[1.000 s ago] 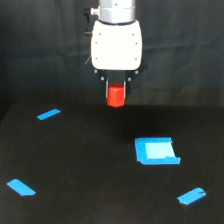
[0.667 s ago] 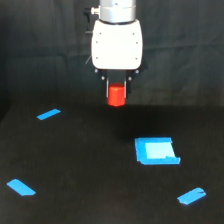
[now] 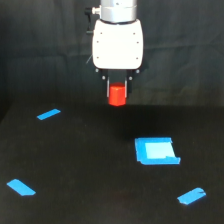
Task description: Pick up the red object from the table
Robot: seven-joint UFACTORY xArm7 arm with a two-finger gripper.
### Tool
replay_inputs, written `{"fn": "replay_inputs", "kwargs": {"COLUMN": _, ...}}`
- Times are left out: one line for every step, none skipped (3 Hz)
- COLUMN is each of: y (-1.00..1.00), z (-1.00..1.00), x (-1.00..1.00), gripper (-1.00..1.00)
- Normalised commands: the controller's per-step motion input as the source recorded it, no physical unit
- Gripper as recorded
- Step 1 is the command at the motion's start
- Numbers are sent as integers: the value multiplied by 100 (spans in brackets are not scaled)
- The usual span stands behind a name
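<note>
Three blue tape strips on black table (image 3: 75, 165): strip A (image 3: 21, 187) near front at exterior view's left; strip B (image 3: 48, 114) farther back, same side. Centre: white-bodied gripper (image 3: 117, 95), fingers clamped on red object (image 3: 117, 95), held clear above table surface. Right of centre: blue square patch (image 3: 156, 150), flat on table. Far right, front: strip C (image 3: 191, 196).

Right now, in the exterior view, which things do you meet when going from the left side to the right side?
Blue tape strip low on the left → upper blue tape strip → red object held between the jaws → blue square patch → blue tape strip low on the right.
</note>
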Motion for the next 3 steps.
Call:
{"fn": "replay_inputs", "kwargs": {"y": -2, "z": 5, "x": -9, "gripper": -100}}
{"fn": "replay_inputs", "kwargs": {"y": 9, "z": 7, "x": 0, "gripper": -92}}
{"fn": "replay_inputs", "kwargs": {"y": -3, "z": 1, "x": 5, "gripper": -92}}
